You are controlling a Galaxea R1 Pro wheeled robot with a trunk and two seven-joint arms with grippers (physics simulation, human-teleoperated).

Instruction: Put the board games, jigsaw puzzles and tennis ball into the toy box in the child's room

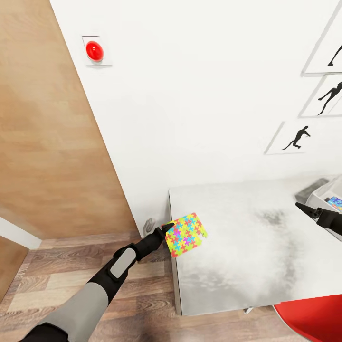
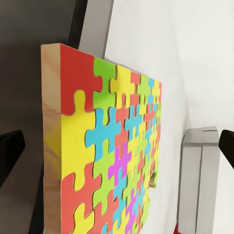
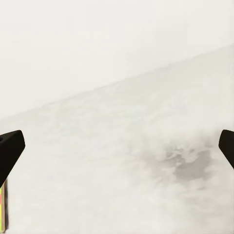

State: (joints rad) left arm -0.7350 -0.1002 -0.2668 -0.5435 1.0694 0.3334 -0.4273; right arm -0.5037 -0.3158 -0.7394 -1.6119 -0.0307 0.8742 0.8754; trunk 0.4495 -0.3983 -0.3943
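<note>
Head view: left gripper (image 1: 167, 231) was at the table's (image 1: 237, 266) left edge, jaws open around one jigsaw puzzle's left edge. Puzzle lay flat on the table, overhanging the table's left edge, coloured face toward the camera. Left wrist view confirmed it: puzzle (image 2: 109, 156) lay flat between the two dark fingers (image 2: 9, 153), pale wooden side and red corner piece nearest the lens, yellow, blue, green and magenta pieces running away from it. Behind the puzzle in that view: white wall and a grey panel edge, can't tell what it belonged to. Right gripper (image 1: 311, 212) hung over the right part of the table, just beside the toy box (image 1: 313, 189) at the right frame edge. A bright printed box (image 1: 335, 203) sat inside the bin, mostly cut off by the frame; can't tell which game. Right wrist view: both black fingertips (image 3: 10, 148) were far apart at opposite frame edges, so jaws were spread with nothing between them, only mottled light grey tabletop below. Thin coloured strip at that view's lower corner, too small to identify. Elsewhere in head view: red round wall button (image 1: 94, 50) on the white wall, brown wooden door (image 1: 42, 133) at left, athlete silhouette pictures (image 1: 297, 137) upper right, wood-plank floor (image 1: 57, 270), red object (image 1: 316, 320) at bottom right corner.
</note>
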